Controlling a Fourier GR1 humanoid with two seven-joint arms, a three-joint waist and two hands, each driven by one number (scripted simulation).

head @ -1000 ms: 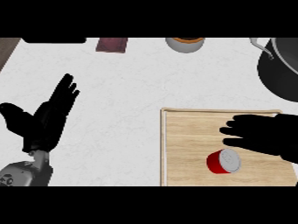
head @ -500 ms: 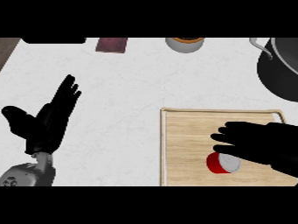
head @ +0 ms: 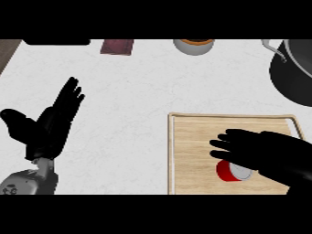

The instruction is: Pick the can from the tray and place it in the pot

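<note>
White marbled counter fills the view, and nearest us at five o'clock the wooden tray carries the red can, standing upright with its pale top showing. Right hand is right over it, fingers spread and straight, covering the can's upper edge but not curled round it. Over at eight o'clock the left hand rests open, fingers up. Farther off, at two o'clock, the dark pot; at twelve, a small bowl and a maroon block.
</note>
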